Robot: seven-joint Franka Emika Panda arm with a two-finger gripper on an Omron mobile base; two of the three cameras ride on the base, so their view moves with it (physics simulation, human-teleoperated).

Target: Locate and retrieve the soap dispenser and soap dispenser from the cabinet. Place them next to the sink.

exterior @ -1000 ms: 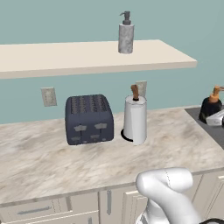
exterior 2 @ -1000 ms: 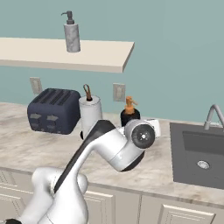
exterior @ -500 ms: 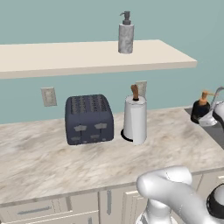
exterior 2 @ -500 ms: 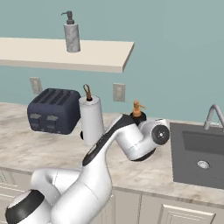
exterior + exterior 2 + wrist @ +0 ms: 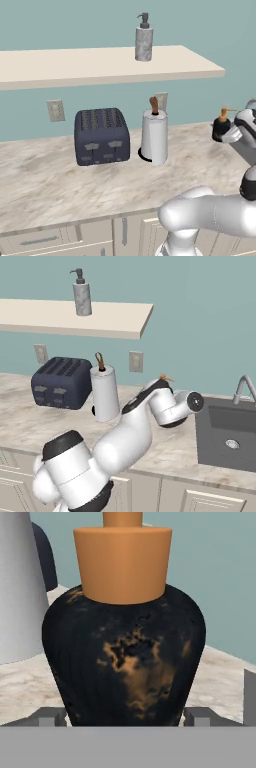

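A marbled countertop runs the width of the kitchen beneath a teal wall, with beige cabinet doors below its front edge; above it hangs the cabinet, a long cream shelf board whose right end stops short of the sink; the grey basin is set into the countertop's right end, a curved silver faucet rising at its back edge. The white arm sweeps up from the base and bends over the countertop toward the sink's left rim; a dark blue toaster sits toward the back of the countertop, and the white paper-towel roll with its brown peg stands just beside it on the right. On the shelf, toward its right end, the grey speckled soap dispenser stands upright. The black soap dispenser with the orange pump is seen close up in the hand view, upright between the two finger tips; the gripper is closed around its lower body, one tip at each side. In the left base view the bottle appears by the wrist, over the countertop's right portion near the sink; whether its base touches the countertop cannot be told.
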